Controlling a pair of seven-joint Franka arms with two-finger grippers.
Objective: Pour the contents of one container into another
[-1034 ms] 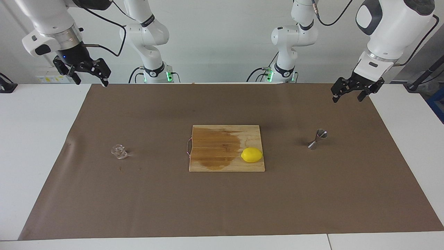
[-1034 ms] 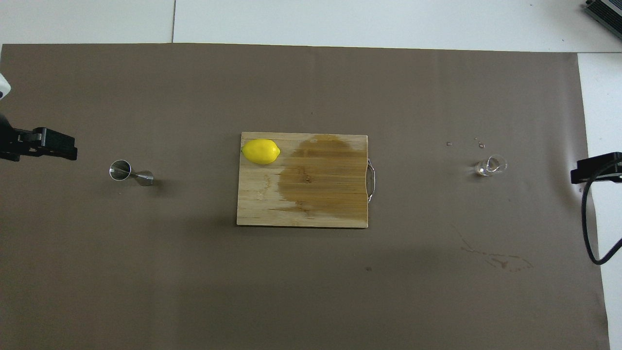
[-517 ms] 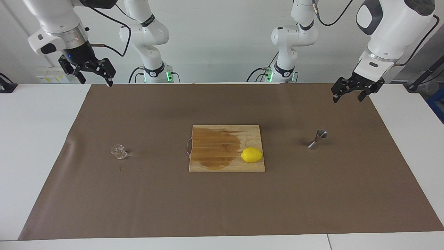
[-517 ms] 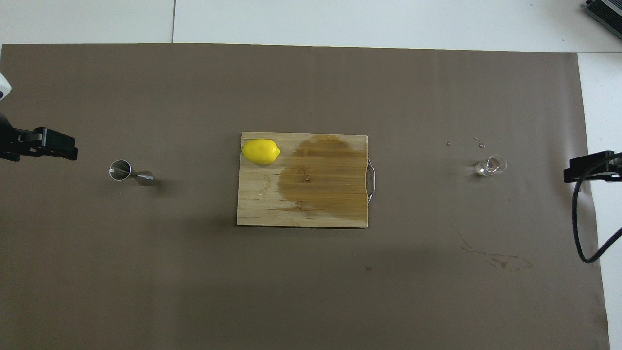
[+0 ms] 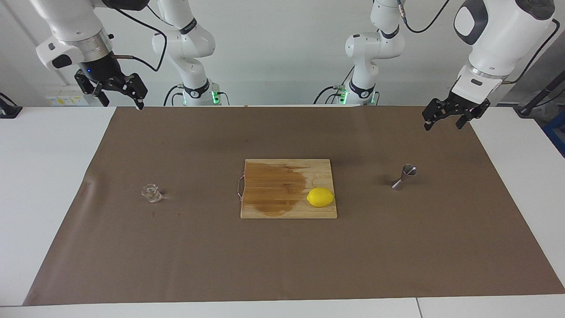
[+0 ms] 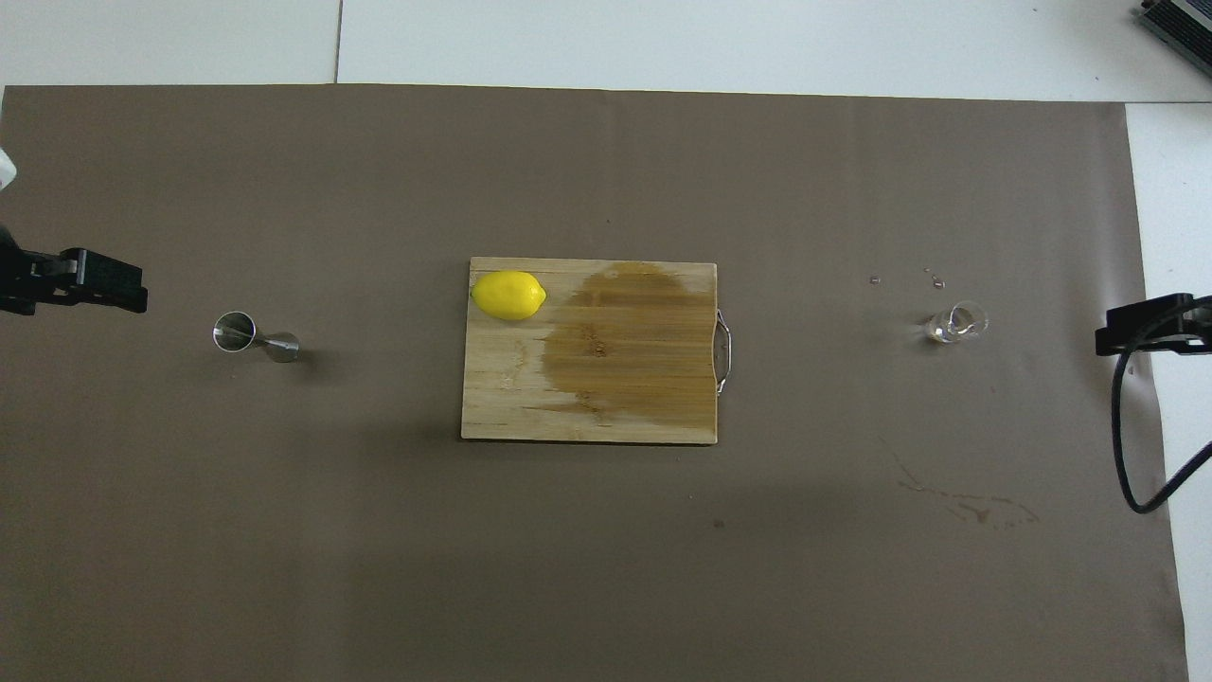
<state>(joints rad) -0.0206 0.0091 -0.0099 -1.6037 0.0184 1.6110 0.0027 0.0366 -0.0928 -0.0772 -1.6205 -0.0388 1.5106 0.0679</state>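
Observation:
The tiny clear glass vessel (image 5: 151, 193) (image 6: 956, 323) stands on the brown mat toward the right arm's end of the table. The steel hourglass jigger (image 5: 404, 176) (image 6: 254, 337) stands upright toward the left arm's end. My right gripper (image 5: 121, 103) hangs open and empty, high over the mat's edge at its own end, well clear of the glass. My left gripper (image 5: 442, 126) is also open and empty, raised over the mat's edge at its end, apart from the jigger. In the overhead view only one dark finger (image 6: 104, 281) of the left gripper and one finger (image 6: 1148, 325) of the right show.
A wooden cutting board (image 5: 320, 170) (image 6: 502, 398) with a dark wet patch lies mid-table on the brown mat (image 5: 282, 265). A yellow lemon (image 5: 320, 197) (image 6: 508, 295) rests on its corner toward the left arm's end. Small droplets (image 6: 873, 280) lie beside the glass.
The right gripper has shifted a little toward the middle of the table and settled. The left gripper has barely moved. Glass, jigger, board and lemon have not moved.

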